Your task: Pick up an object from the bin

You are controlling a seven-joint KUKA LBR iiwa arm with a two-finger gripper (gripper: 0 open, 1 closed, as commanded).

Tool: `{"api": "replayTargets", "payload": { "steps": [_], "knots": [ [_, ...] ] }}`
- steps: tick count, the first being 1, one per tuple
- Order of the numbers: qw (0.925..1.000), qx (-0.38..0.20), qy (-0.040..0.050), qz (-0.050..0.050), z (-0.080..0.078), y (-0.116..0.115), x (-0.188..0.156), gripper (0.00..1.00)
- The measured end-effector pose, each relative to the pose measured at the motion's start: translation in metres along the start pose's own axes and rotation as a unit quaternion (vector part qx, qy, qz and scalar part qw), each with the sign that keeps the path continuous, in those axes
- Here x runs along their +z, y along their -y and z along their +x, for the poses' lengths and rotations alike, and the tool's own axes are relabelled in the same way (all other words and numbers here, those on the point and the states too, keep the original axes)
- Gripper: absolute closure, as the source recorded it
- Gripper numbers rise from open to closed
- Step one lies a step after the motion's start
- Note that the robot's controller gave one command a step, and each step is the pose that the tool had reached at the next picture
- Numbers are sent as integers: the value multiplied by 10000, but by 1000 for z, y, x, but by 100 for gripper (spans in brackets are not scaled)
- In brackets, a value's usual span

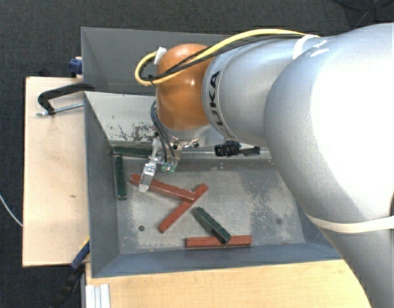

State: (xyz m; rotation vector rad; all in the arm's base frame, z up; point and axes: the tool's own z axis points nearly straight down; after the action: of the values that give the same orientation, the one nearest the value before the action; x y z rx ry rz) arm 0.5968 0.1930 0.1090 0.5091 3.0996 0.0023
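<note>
A flat red bar (217,241) lies along the near wall of the scuffed grey metal bin (102,230), with a dark green stick (211,226) touching it. Farther in, my claw (156,174) hangs at the left end of a long red bar (171,190). I cannot tell whether it is spread or pressed together.

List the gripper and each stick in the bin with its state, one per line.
gripper: over the long red stick's left end.
long red stick: lying flat.
slanted red stick: flat, upper end at the long one's right end.
front red stick: lying flat.
dark green stick: flat, lower end meets the front red stick.
left green stick: lying flat.
back green stick: lying flat.
</note>
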Motion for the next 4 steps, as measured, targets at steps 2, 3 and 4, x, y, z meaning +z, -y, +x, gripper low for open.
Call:
{"api": "replayTargets", "payload": {
  "steps": [2,3,4],
  "knots": [
    [9863,1649,18,-60,2,-7,29,100],
    [9863,1649,19,-60,2,-7,29,100],
    [9863,1648,21,-55,2,-7,28,100]
  ]
}}
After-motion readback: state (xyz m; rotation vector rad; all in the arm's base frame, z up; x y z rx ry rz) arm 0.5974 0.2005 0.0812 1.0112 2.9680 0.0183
